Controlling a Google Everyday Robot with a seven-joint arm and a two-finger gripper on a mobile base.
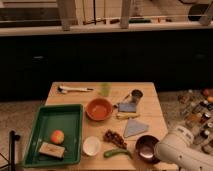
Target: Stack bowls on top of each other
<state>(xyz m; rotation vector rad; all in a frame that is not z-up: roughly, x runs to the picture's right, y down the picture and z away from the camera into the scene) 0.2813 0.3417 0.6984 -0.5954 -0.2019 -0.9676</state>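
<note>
1. The dark bowl [146,148] sits near the front right edge of the worktop [150,97]. The orange bowl [99,108] sits in the middle, well apart from it. Both are the right way up.
2. The gripper [159,149] is at the end of the white arm [186,150], low on the right, at the dark bowl's rim. I cannot tell if it is spread, pressed together or pinching the rim.
3. Both bowls look hard and shiny. I think they are stiff, a bit slippery, and could chip if dropped. They look light enough for one gripper to lift.
4. The best place to hold a bowl is its rim, with one side of the gripper inside the wall and one side outside.
5. The bowls look about the same size, so one should sit inside the other. A grey flat piece [134,128] lies between them, so the bowl must go up high first and come down gently. The small white cup [91,146] is not part of this job
</note>
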